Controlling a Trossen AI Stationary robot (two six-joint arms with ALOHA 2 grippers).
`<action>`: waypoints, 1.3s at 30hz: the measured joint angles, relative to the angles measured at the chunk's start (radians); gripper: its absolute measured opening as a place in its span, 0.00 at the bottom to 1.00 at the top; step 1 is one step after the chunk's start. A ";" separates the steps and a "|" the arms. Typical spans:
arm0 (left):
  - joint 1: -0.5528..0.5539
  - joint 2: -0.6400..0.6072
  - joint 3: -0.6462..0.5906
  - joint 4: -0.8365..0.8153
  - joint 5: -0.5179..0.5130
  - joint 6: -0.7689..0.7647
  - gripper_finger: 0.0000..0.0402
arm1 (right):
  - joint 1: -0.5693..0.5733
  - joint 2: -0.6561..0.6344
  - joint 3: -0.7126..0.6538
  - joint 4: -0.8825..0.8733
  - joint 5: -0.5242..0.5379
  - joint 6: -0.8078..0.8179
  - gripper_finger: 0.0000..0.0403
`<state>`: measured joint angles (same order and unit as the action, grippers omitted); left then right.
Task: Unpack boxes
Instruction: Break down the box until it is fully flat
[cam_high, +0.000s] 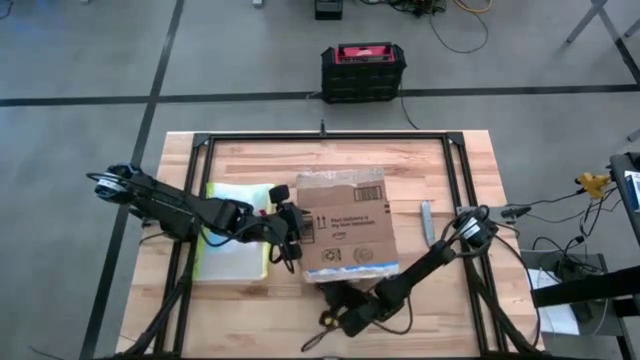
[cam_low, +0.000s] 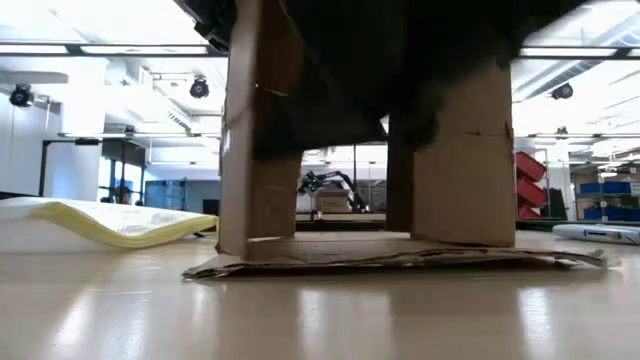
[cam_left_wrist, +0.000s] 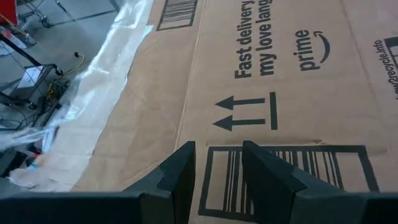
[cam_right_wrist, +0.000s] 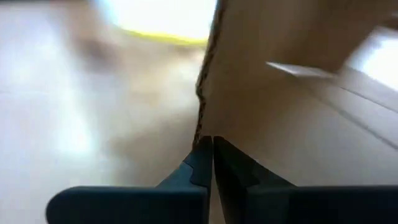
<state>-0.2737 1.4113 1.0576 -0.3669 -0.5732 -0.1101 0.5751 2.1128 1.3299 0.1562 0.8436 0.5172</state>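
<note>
The brown cardboard box (cam_high: 345, 225) stands mid-table with its printed face (cam_left_wrist: 273, 68) up. In the low view two upright cardboard walls (cam_low: 255, 170) stand on a flat flap (cam_low: 390, 258) that lies on the table, and the room shows between them. My left gripper (cam_left_wrist: 217, 168) reaches from the table's left over the box's left edge. It is open, with its fingertips over a barcode label (cam_left_wrist: 323, 168). My right gripper (cam_right_wrist: 209, 149) is shut at the box's near left corner (cam_high: 335, 295), its tips against a raw cardboard edge (cam_right_wrist: 202, 106). My left gripper slants down from the table's left, its two fingers (cam_left_wrist: 180, 171) apart over the barcode label on the box's top face. I cannot tell whether they touch the cardboard. My right gripper has its shut fingertips (cam_right_wrist: 202, 155) at the lower end of the raw cardboard edge. The blur hides whether they touch it.
A clear yellow-edged pouch (cam_high: 238, 232) lies left of the box, under my left arm. A slim grey tool (cam_high: 427, 222) lies right of the box. A black frame (cam_high: 330, 140) rims the table. A black and red case (cam_high: 363, 70) stands on the floor beyond the far edge.
</note>
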 joint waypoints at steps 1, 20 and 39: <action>0.000 0.000 0.000 -0.003 0.000 -0.004 0.30 | -0.001 -0.002 0.010 -0.008 0.000 -0.007 0.00; 0.003 0.000 0.000 -0.041 -0.002 -0.097 0.30 | 0.010 -0.001 0.023 -0.072 0.269 0.179 0.00; 0.003 0.000 0.000 -0.088 -0.004 -0.150 0.30 | 0.000 0.000 0.019 -0.732 0.457 0.946 0.00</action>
<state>-0.2710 1.4113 1.0573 -0.4546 -0.5771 -0.2605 0.5747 2.1132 1.3487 -0.5755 1.3006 1.4632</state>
